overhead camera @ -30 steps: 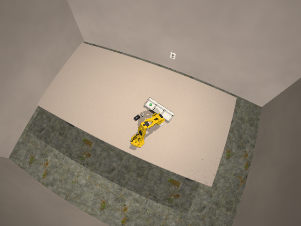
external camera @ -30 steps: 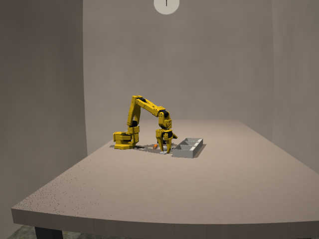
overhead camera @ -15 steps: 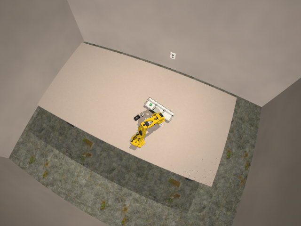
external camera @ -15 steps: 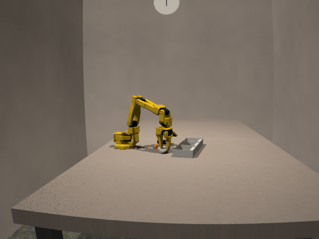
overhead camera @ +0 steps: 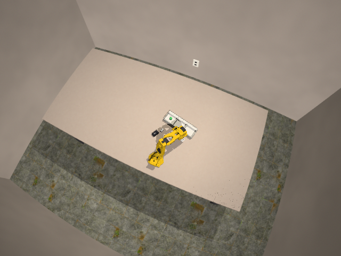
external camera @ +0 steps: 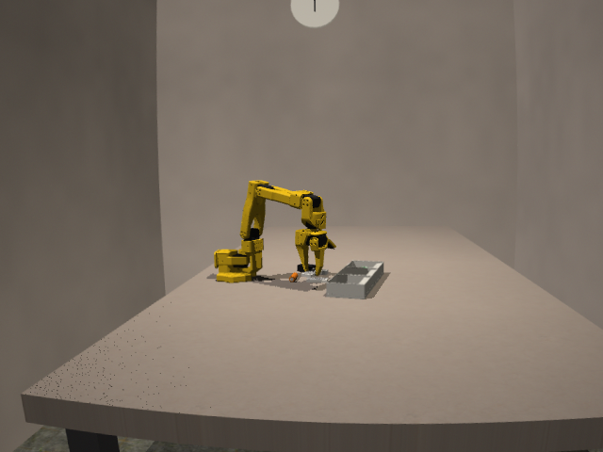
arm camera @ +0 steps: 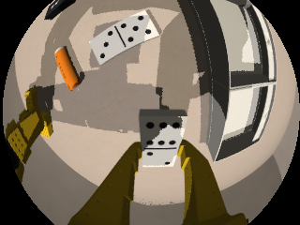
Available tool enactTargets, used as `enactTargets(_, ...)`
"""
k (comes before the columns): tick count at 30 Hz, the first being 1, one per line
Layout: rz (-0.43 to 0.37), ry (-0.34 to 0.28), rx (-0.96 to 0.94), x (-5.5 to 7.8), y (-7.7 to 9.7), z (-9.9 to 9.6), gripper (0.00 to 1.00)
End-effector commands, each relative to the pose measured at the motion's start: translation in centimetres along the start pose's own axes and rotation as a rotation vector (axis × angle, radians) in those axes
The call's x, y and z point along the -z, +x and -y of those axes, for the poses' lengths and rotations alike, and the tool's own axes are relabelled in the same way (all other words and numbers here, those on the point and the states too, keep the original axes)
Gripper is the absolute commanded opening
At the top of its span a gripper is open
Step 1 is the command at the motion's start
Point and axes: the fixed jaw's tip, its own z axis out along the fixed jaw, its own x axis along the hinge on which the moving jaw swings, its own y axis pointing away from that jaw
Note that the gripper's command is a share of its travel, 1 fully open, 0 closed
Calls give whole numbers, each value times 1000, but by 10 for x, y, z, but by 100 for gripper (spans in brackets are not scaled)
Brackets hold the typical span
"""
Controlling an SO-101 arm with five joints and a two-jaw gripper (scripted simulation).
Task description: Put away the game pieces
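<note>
An orange cylinder point(external camera: 293, 278) point(arm camera: 67, 68) lies on its side, apart from a black object point(overhead camera: 155, 133) point(external camera: 300, 267) point(arm camera: 59, 7). A white outlet point(overhead camera: 195, 63) is on a wall.

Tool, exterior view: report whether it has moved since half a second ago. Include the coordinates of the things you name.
Yes, up: the tool point(overhead camera: 183, 137) point(external camera: 312, 273) point(arm camera: 160, 152) had tips below the near rim of the bins point(overhead camera: 193, 134) point(external camera: 345, 290) point(arm camera: 253, 85); now above.
</note>
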Motion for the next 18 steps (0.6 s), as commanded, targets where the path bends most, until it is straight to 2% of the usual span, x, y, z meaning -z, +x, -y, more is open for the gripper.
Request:
enactTargets(1,0,73,3,14,1,7,0)
enactTargets(8,1,74,-19,15,-2,8,0)
enactTargets(16,7,80,-121,19,-21,13,0)
enactTargets(18,7,80,-121,19,-21,13,0)
